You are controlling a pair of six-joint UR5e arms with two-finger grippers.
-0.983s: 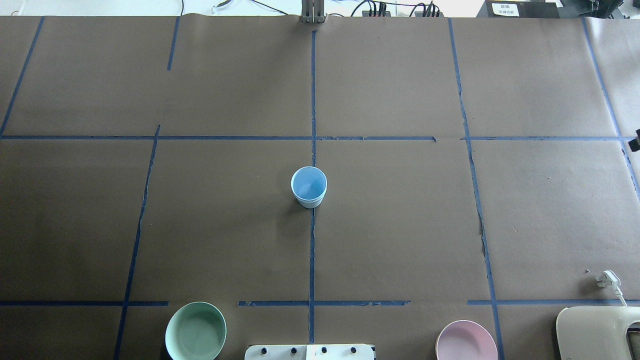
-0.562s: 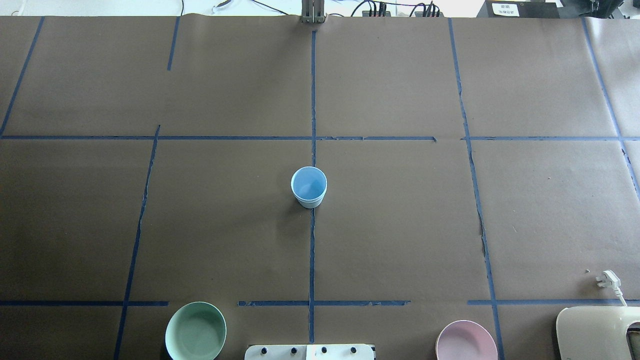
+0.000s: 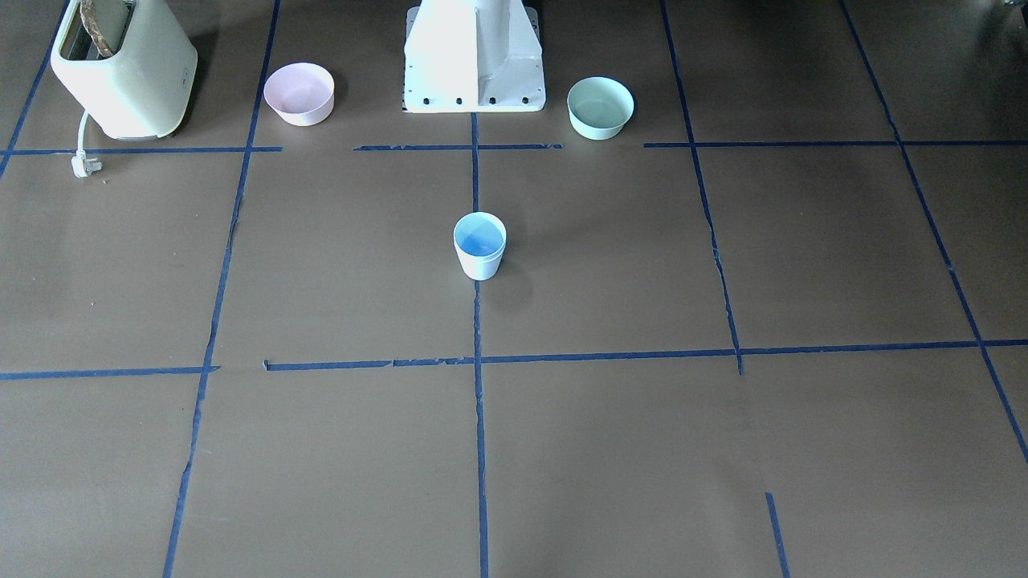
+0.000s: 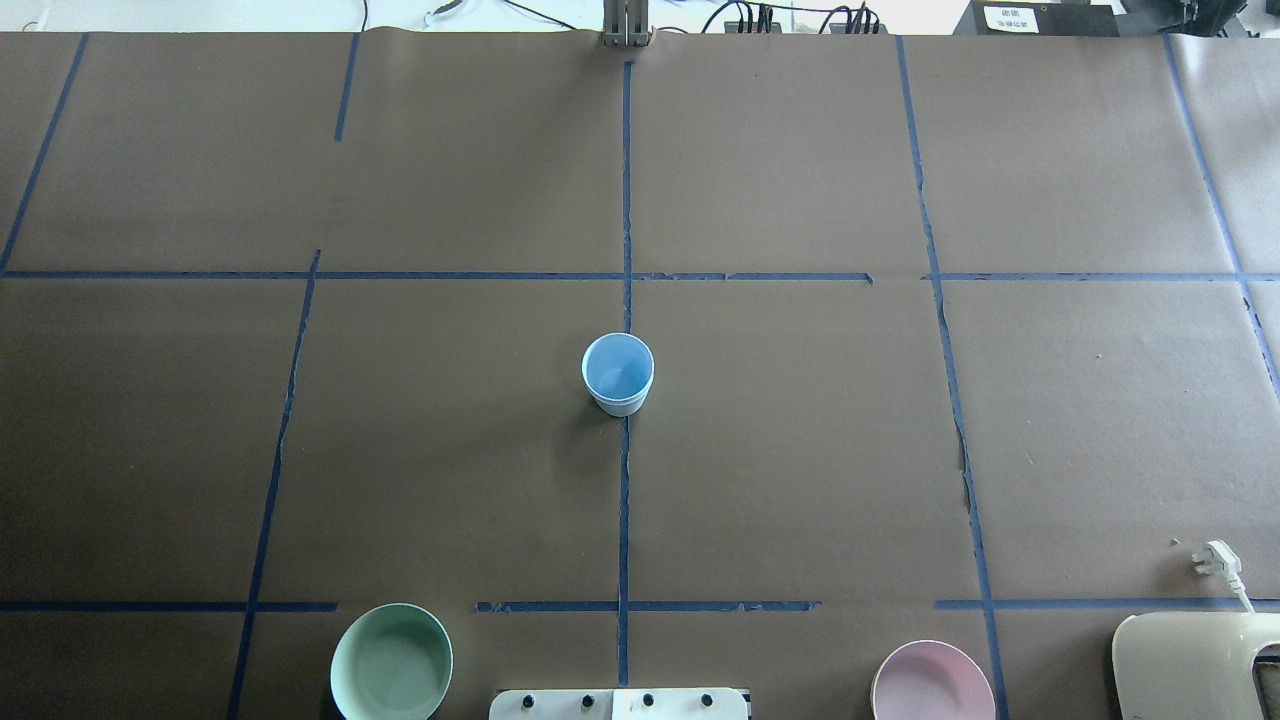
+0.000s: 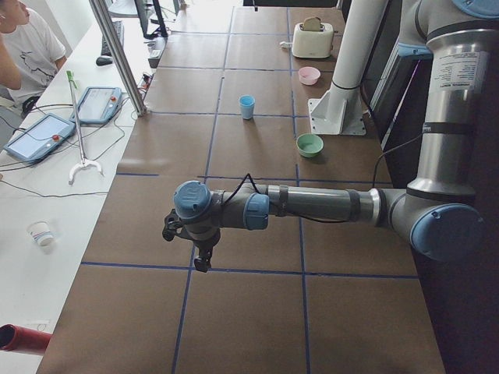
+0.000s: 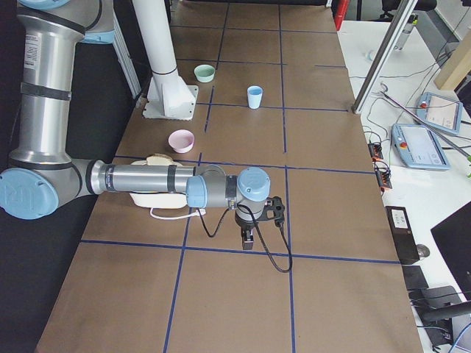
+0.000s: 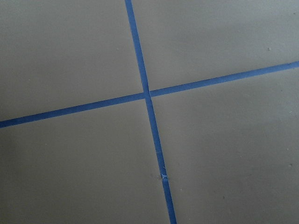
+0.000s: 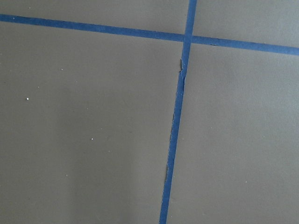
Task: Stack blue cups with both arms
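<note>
One pale blue cup [image 4: 618, 372] with a brighter blue inside stands upright at the table's middle, on the central tape line. It also shows in the front view [image 3: 480, 245] and both side views [image 5: 247, 106] [image 6: 255, 96]. I cannot tell whether a second cup is nested in it. No separate second cup shows. The left gripper [image 5: 201, 261] hangs over the table's left end, far from the cup. The right gripper [image 6: 249, 243] hangs over the right end. Both are open. Both wrist views show only brown paper and blue tape.
A mint-green bowl [image 4: 391, 662] and a pink bowl [image 4: 932, 684] sit either side of the white pedestal [image 3: 474, 56]. A cream toaster [image 4: 1190, 665] with a loose plug [image 4: 1215, 557] stands at the near right. An operator sits beyond the far edge.
A dark part at the overhead view's right edge one second ago has left that view. The cup and bowls have not moved.
</note>
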